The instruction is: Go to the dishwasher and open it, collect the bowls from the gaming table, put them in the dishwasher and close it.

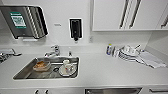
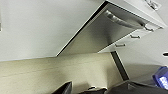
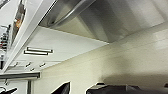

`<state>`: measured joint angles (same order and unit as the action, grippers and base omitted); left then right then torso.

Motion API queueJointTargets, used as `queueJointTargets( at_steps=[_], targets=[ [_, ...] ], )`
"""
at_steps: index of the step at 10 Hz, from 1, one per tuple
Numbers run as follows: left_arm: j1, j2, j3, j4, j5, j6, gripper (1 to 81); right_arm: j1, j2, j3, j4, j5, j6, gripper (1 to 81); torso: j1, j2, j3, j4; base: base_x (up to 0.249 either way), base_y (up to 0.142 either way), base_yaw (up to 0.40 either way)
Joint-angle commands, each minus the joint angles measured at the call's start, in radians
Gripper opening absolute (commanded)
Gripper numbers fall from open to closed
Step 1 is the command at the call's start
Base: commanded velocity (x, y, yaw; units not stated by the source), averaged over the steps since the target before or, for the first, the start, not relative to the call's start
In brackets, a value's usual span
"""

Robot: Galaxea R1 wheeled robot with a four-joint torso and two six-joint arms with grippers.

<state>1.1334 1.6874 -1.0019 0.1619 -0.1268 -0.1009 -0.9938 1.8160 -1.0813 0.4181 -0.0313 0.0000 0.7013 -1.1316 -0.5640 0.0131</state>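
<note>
The dishwasher (image 1: 113, 90) is a grey steel front under the white counter, at the lower edge of the head view, right of the sink. In the left wrist view its steel panel (image 2: 100, 37) and long bar handle (image 2: 125, 22) sit between white cabinet fronts. The right wrist view brings the same panel (image 3: 110, 22) and handle (image 3: 72, 12) close. The door looks flush with the cabinets. Dark parts of my left gripper (image 2: 80, 90) and right gripper (image 3: 77, 90) hang low in front of it, above a beige floor. The bowls and the gaming table are out of view.
A steel sink (image 1: 25, 72) holds an orange-stained dish (image 1: 42, 65) and a white cup-like dish (image 1: 67, 65). A tap (image 1: 53, 51) stands behind it. Stacked plates (image 1: 128, 52), a cloth (image 1: 151, 60) and a small bottle (image 1: 109, 49) crowd the counter's right end. White drawers with handles (image 3: 37, 51) adjoin the dishwasher.
</note>
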Motion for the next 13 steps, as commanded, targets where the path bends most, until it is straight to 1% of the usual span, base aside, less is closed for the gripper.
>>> queueJointTargets(
  at_steps=[1,2,3,4,5,6,8,9,12,13],
  targets=[
    [-0.103,-0.102,0.069,0.021,0.025,0.007,81.1,0.091,-0.073,0.054,0.024,-0.05,0.003,81.1,0.062,-0.096,0.003,0.0,0.0,0.0,0.0],
    [-0.141,-0.139,0.126,0.021,0.033,0.006,81.1,0.095,-0.068,0.058,0.021,-0.047,0.003,81.1,0.078,-0.121,-0.017,0.0,0.0,0.0,0.0],
    [-0.184,-0.162,0.164,0.021,0.038,0.006,81.1,0.1,-0.064,0.061,0.019,-0.047,0.002,81.1,0.096,-0.148,-0.024,0.0,0.0,0.0,0.0],
    [-0.229,-0.179,0.209,0.018,0.074,0.001,81.1,0.103,-0.061,0.061,0.019,-0.047,0.003,81.1,0.116,-0.181,-0.031,0.0,0.0,0.0,0.0],
    [-0.278,-0.17,0.23,0.007,0.134,0.0,81.1,0.103,-0.061,0.06,0.018,-0.045,0.002,81.1,0.14,-0.219,-0.033,0.0,0.0,0.0,0.0],
    [-0.322,-0.162,0.242,-0.002,0.18,0.0,81.1,0.105,-0.061,0.061,0.018,-0.044,0.003,81.1,0.161,-0.254,-0.033,0.0,0.0,0.0,0.0],
    [-0.381,-0.167,0.284,-0.01,0.248,0.0,81.1,0.125,-0.062,0.066,0.024,-0.047,0.003,81.1,0.205,-0.324,-0.033,0.0,0.0,0.0,0.0],
    [-0.392,-0.167,0.289,-0.01,0.26,0.0,81.1,0.138,-0.062,0.075,0.025,-0.047,0.003,81.1,0.227,-0.359,-0.107,0.0,0.0,0.0,0.0],
    [-0.392,-0.155,0.261,-0.013,0.26,0.0,81.1,0.177,-0.059,0.094,0.041,-0.053,0.005,81.1,0.277,-0.443,-0.166,0.0,0.0,0.0,0.0],
    [-0.392,-0.153,0.256,-0.013,0.26,0.0,81.1,0.186,-0.061,0.1,0.042,-0.05,0.005,81.1,0.298,-0.477,-0.104,0.0,0.0,0.0,0.0]
  ],
)
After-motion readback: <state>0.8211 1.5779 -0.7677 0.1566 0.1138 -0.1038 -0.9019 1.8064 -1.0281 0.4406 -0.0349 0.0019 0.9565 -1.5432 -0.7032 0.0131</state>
